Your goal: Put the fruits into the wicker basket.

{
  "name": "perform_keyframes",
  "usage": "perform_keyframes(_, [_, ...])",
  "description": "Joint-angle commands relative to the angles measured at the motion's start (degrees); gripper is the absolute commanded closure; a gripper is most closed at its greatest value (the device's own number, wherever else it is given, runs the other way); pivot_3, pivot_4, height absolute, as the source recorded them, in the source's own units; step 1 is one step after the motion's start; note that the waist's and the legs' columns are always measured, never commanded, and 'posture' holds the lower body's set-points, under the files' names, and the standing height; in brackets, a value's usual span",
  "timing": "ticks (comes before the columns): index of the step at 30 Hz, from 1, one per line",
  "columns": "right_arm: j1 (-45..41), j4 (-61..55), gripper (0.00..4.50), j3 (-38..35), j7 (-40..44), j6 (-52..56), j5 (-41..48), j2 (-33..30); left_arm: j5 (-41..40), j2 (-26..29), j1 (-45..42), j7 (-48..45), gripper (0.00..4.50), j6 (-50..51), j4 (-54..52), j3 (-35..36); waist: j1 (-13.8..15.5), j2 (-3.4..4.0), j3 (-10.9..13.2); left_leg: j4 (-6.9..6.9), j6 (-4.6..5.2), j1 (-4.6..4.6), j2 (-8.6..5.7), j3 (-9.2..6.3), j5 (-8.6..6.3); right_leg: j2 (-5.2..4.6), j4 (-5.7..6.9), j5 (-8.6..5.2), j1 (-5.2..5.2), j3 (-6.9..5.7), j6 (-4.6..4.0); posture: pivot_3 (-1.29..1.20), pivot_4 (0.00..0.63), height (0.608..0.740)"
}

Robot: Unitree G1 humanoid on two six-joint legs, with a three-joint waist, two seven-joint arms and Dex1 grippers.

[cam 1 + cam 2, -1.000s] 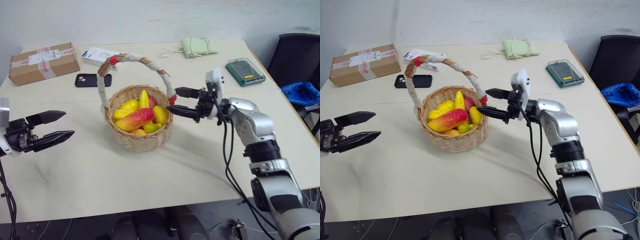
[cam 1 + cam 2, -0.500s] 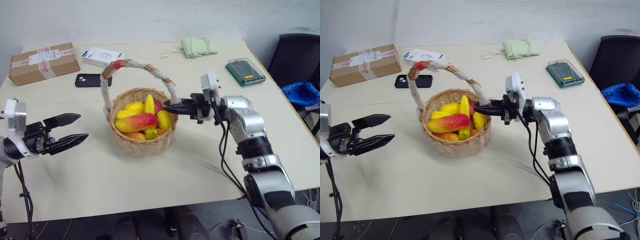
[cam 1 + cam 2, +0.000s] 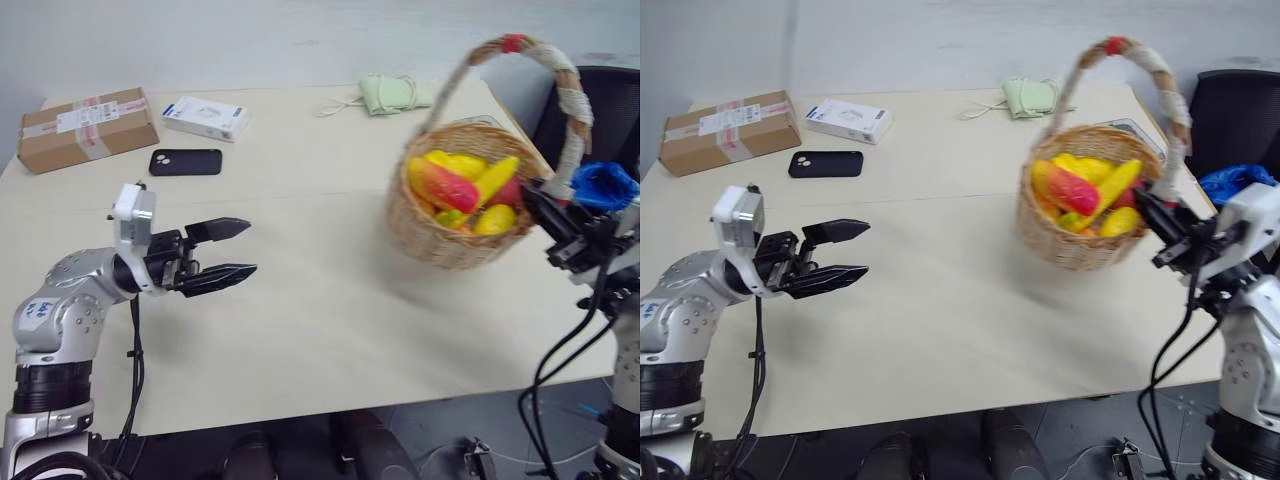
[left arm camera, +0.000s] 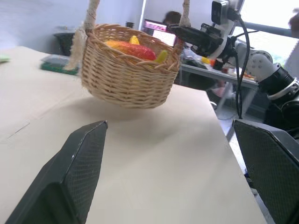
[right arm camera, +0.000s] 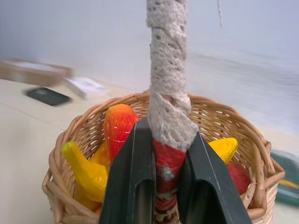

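**benchbot:** The fruits sit in the wicker basket (image 3: 450, 215), which hangs tilted off the table (image 3: 300, 300) near its right edge. Right gripper (image 5: 166, 186) is clamped on the corded handle base.

**knotty:** Carry it level then; glossy banana (image 5: 86, 175) and mango (image 5: 119, 128) will slide. Left gripper (image 3: 222, 255) is spread wide, empty.

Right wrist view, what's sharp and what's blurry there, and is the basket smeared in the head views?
Right wrist view: right gripper and wicker basket handle sharp, background table items smeared. Left eye view: basket slightly motion-blurred, soft shadow underneath.
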Motion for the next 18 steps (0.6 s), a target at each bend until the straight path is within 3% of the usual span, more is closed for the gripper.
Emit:
perform_keyframes(1, [1.2,6.3,4.33,-3.2,0.3,-7.2,-3.5,-2.2,2.2,-1.1,-3.9,-2.4,0.00,-2.9,2.9,-2.6,-0.1,0.00,0.0,-0.02,0.00,0.07,-0.04,-0.09,0.07,0.02,-0.02,0.00,0.10,-0.02,0.00,0.00,0.150,0.740])
perform_keyframes(5, [0.1,12.4,4.33,-2.9,0.1,-7.9,-2.4,-2.4,1.9,-2.7,-7.0,-2.4,0.00,-2.8,4.9,-2.7,-0.4,0.08,0.1,-0.05,0.01,0.09,-0.06,-0.17,0.13,0.03,-0.03,0.01,0.17,-0.01,0.01,0.00,0.150,0.740])
perform_keyframes(11, [2.3,15.0,2.35,-5.1,1.3,-7.7,-0.7,-4.6,3.9,-1.7,-6.1,-3.9,0.00,-3.7,5.4,-3.3,-0.6,0.25,0.1,-0.13,-0.04,0.07,-0.04,-0.23,0.16,0.03,-0.04,0.01,0.15,-0.03,0.02,0.00,0.150,0.740])
perform_keyframes(18, [15.9,6.8,0.04,-14.6,7.1,-5.2,5.0,-8.1,7.5,-0.3,-1.3,-4.2,0.00,-6.8,5.7,-3.5,0.6,0.28,0.2,-0.12,-0.06,0.07,-0.05,-0.30,0.17,0.01,-0.09,0.00,0.19,-0.06,0.04,0.00,0.150,0.740])
